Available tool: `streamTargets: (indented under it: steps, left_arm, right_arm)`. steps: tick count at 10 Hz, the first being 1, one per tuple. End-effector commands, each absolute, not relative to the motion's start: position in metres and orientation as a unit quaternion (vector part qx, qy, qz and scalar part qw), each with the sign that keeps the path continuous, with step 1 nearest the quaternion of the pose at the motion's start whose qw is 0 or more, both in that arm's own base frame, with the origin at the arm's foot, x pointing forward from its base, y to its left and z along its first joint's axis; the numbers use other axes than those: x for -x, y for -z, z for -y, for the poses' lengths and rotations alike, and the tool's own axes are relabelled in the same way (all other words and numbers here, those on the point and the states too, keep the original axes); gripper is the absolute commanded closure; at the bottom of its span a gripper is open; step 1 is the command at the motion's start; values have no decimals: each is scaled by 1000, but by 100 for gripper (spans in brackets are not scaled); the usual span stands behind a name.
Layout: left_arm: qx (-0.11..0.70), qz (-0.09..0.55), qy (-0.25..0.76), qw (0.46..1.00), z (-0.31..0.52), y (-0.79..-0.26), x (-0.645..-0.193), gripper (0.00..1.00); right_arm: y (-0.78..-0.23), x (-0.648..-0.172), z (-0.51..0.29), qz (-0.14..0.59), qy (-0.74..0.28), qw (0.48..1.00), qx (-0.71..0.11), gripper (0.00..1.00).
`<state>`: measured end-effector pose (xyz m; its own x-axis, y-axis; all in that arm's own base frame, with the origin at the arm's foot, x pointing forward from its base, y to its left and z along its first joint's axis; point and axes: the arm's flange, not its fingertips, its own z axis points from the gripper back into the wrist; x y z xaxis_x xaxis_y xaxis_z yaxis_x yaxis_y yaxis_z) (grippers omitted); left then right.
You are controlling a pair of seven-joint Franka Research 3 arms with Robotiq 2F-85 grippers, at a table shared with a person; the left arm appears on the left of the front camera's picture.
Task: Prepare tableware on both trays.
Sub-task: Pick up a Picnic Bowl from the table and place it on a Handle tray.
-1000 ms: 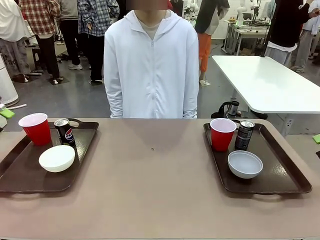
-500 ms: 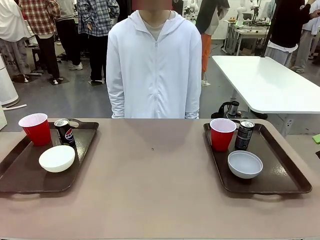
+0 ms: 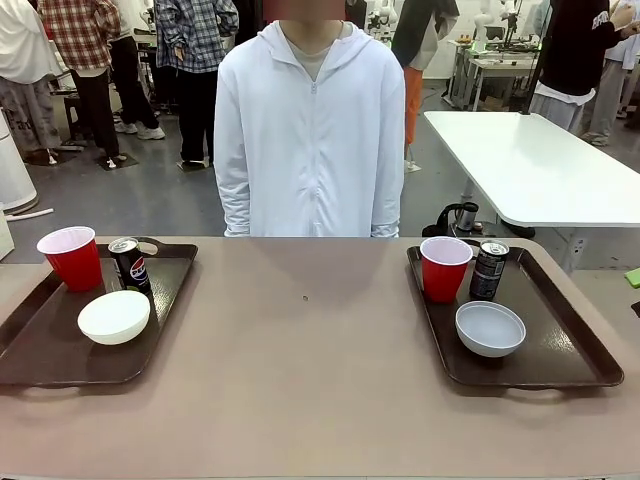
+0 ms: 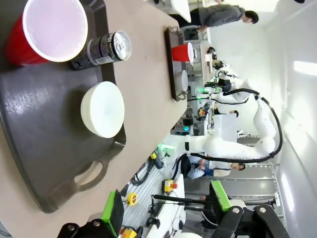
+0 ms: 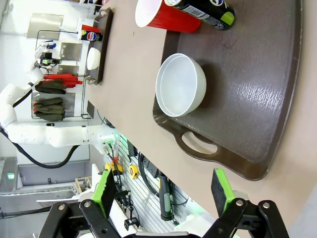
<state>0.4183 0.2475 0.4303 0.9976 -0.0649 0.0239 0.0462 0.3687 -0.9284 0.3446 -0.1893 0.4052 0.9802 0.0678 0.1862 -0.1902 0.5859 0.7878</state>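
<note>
On the left tray (image 3: 60, 355) stand a red cup (image 3: 70, 257), a dark can (image 3: 128, 264) and a cream-white bowl (image 3: 114, 316). The right tray (image 3: 570, 345) carries a red cup (image 3: 445, 268), a dark can (image 3: 489, 270) and a pale grey-white bowl (image 3: 490, 328). My left gripper (image 4: 167, 206) hangs open off the table, back from the left tray (image 4: 44, 144), with its bowl (image 4: 103, 109), cup (image 4: 49, 29) and can (image 4: 101, 47) ahead. My right gripper (image 5: 163, 192) is open too, back from the right tray (image 5: 252, 99) and its bowl (image 5: 181, 85).
A person in a white zipped jacket (image 3: 310, 130) stands at the table's far edge, arms hanging down. The brown tabletop (image 3: 305, 370) lies bare between the two trays. A white table (image 3: 530, 165) stands behind at the right, and other people stand farther back.
A green pad at the front view's left edge has slipped out of the picture. The person has shifted slightly to the right. Cups, cans and bowls have not moved.
</note>
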Motion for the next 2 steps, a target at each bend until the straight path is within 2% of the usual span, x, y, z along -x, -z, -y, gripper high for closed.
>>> streamTargets:
  steps: [1, 2]
  left_arm:
    - [561, -5, 24, 827, -246, -427, -417, 8]
    - [561, -5, 24, 827, -246, -427, -417, 8]
  right_arm:
    - [-405, -344, 188, 75, -77, 883, -457, 0]
    - [-405, -344, 188, 75, -77, 883, -457, 0]
